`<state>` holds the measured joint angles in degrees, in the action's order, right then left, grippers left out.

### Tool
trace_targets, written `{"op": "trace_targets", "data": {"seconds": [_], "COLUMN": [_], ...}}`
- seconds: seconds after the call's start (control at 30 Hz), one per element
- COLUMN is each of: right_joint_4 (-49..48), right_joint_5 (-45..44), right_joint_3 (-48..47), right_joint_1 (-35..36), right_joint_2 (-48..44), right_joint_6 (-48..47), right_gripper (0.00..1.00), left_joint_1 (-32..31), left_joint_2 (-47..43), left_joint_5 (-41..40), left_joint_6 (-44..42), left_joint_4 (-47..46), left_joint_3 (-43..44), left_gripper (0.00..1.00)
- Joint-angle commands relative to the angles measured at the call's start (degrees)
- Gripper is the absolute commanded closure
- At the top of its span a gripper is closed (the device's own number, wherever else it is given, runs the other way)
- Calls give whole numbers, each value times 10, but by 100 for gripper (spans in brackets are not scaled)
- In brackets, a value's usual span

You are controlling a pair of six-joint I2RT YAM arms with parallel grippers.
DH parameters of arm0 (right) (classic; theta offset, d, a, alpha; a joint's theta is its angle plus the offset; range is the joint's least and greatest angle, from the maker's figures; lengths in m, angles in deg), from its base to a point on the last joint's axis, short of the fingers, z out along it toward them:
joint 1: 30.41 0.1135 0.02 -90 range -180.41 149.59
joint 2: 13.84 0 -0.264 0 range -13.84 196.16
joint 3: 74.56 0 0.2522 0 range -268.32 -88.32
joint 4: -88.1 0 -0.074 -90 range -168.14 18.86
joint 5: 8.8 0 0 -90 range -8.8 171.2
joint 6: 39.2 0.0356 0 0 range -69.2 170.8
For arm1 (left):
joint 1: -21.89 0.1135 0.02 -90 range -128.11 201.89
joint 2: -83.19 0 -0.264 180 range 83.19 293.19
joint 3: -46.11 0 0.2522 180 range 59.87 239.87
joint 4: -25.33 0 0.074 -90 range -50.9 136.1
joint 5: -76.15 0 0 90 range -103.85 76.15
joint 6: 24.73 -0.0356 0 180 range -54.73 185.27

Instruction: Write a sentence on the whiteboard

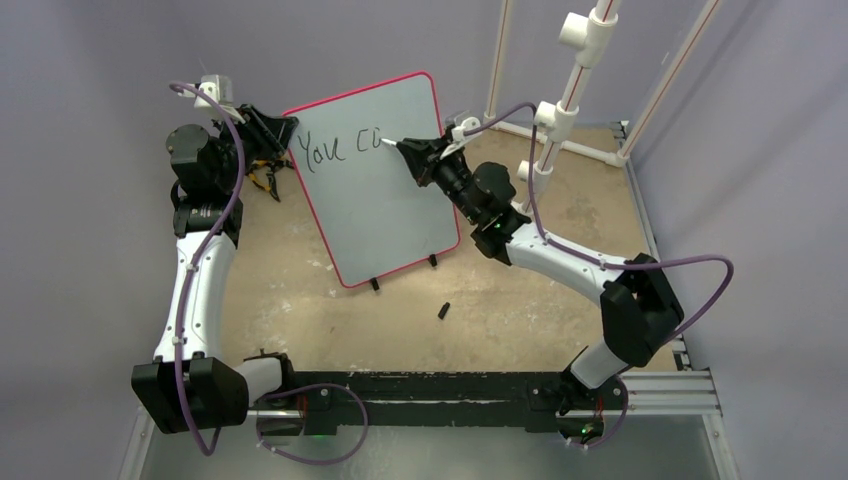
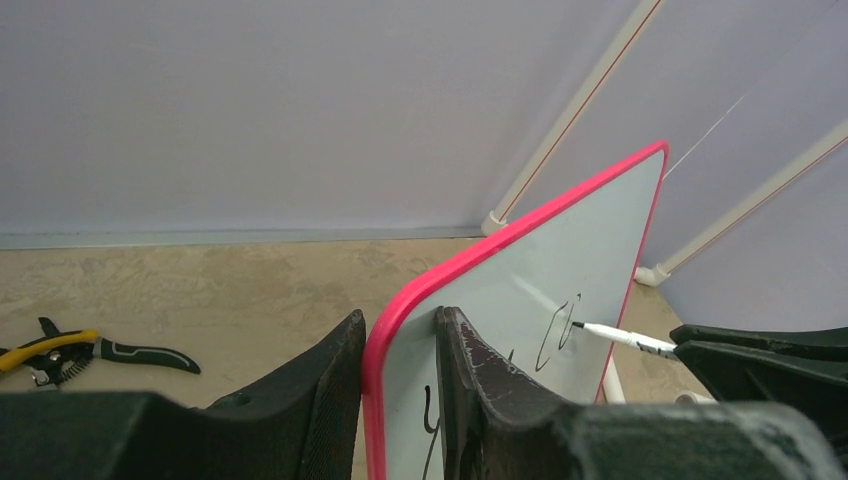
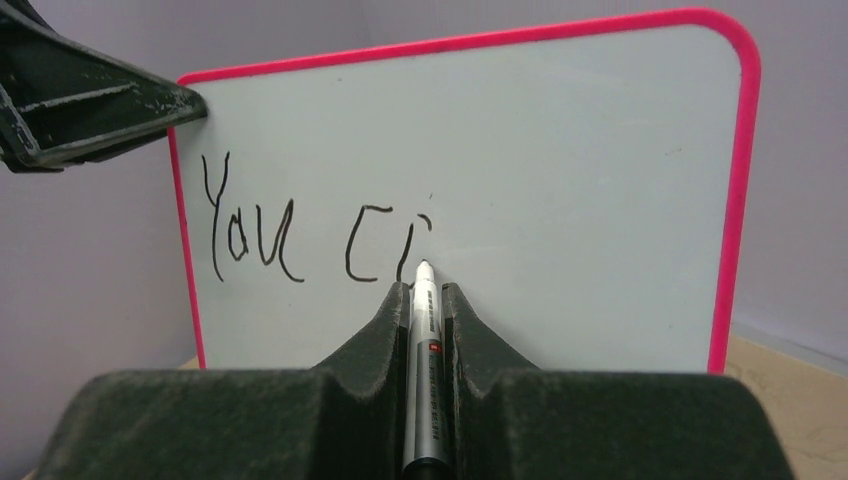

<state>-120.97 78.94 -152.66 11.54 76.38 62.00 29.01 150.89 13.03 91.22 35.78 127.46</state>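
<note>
Writing the sentence (image 3: 270, 240) is barely begun lol: marker (image 3: 425, 330) pinched by right gripper (image 3: 424, 293), whiteboard (image 1: 390, 210) clamped at 10 o'clock by left gripper (image 2: 400, 325), more letters needed toward 3 o'clock.

Pale lilac walls (image 1: 100, 60) enclose a mottled tan tabletop (image 1: 330, 320); white PVC pipes (image 1: 590, 38) stand at back right.

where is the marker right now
The marker is clamped in the right gripper, its tip against the whiteboard just right of the "You c" lettering, in the board's upper half in the right wrist view.
</note>
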Motion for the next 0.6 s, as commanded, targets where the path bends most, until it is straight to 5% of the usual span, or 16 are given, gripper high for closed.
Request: {"op": "trace_targets", "data": {"seconds": [0.0,0.57], "right_joint_4": [-16,-8], "right_joint_5": [-20,-14], "right_joint_3": [-40,-29], "right_joint_1": [-3,-3], "right_joint_2": [-8,-2], "right_joint_6": [-15,-16], "right_gripper": [100,100], "left_joint_1": [3,3], "left_joint_2": [0,0], "left_joint_5": [11,10], "left_joint_6": [1,1], "left_joint_4": [-14,-14], "left_joint_3": [0,0], "left_gripper": [71,71]}}
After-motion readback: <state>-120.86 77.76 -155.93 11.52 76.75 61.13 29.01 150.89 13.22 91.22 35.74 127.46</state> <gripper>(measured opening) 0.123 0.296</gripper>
